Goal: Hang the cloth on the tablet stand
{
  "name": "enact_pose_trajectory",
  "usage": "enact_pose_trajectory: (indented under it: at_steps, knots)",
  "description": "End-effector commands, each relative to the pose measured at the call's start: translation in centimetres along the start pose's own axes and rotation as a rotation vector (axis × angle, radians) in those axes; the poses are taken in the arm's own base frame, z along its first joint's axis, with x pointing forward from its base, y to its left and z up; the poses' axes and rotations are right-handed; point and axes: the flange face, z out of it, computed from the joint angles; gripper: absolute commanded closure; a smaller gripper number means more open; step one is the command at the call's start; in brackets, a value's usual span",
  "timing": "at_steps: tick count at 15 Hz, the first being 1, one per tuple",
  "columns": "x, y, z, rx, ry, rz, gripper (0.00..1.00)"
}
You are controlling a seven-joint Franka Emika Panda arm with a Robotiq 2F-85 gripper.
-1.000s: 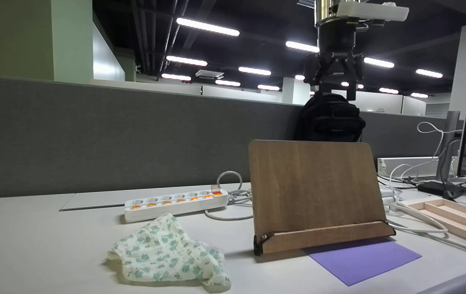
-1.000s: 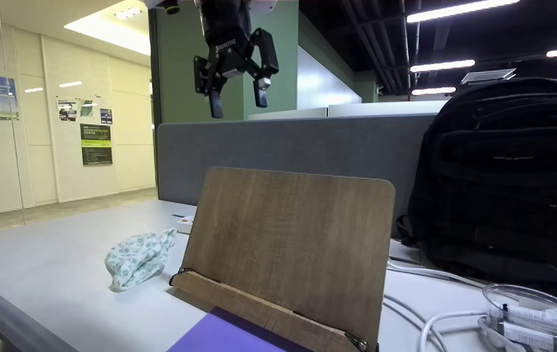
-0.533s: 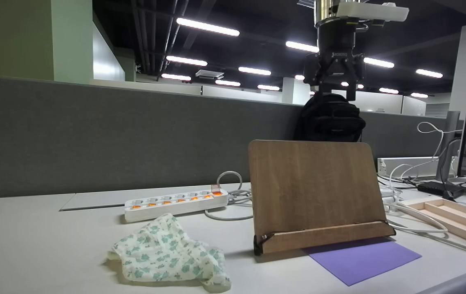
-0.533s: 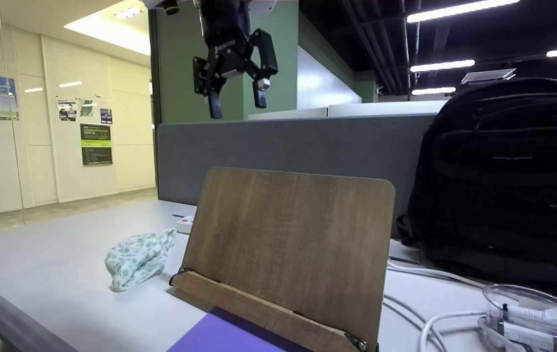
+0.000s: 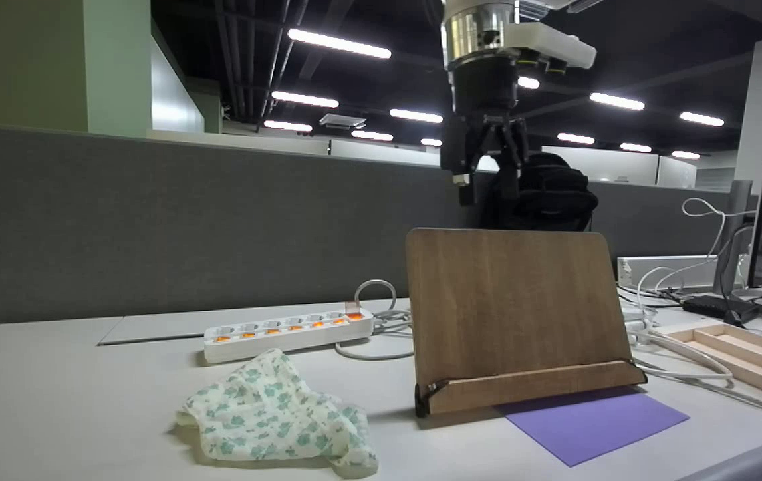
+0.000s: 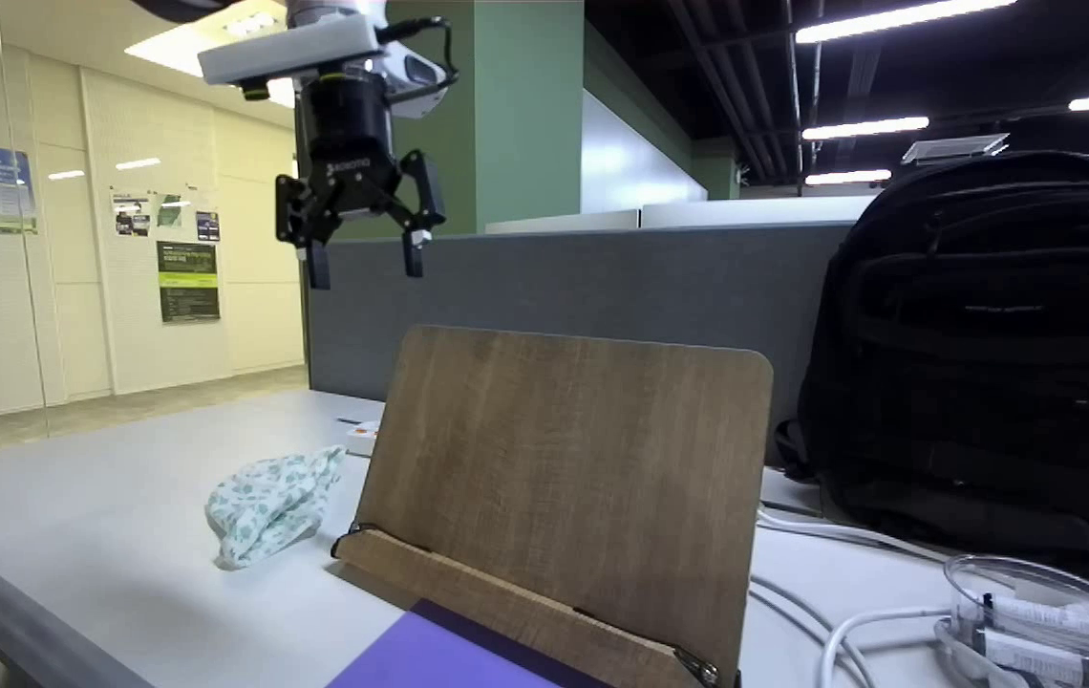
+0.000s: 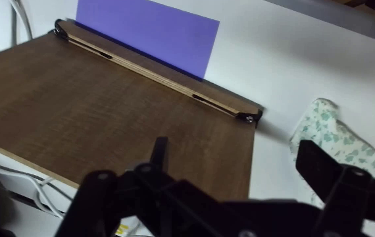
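The cloth, pale with green flowers, lies crumpled on the white table left of the tablet stand in both exterior views. It shows at the right of the wrist view, partly hidden by a finger. The tablet stand is a brown board tilted back with a bottom ledge; nothing hangs on it. It fills the left of the wrist view. My gripper is open and empty, high above the table and higher than the board's top edge. Its fingers stand wide apart.
A purple sheet lies under the stand's front. A white power strip with cables lies behind the cloth. A grey partition runs along the back. A black backpack, a clear container and a wooden tray stand near the stand.
My gripper has moved left and down in both exterior views within the last half second, and stays open. The cloth and the stand have not moved.
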Motion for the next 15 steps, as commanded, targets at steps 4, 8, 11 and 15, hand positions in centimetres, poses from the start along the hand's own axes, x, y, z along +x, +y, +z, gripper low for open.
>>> enact_pose_trajectory:
  at_steps: [4,8,11,15]
  knots:
    - [3.7,-11.5,4.3,0.017,0.029,-0.302,0.00]
    - [4.8,-16.8,8.3,0.029,0.026,-0.397,0.00]
    - [4.3,-17.2,8.9,0.033,0.030,-0.397,0.00]
    - [4.5,-17.1,10.0,0.027,0.027,-0.411,0.00]
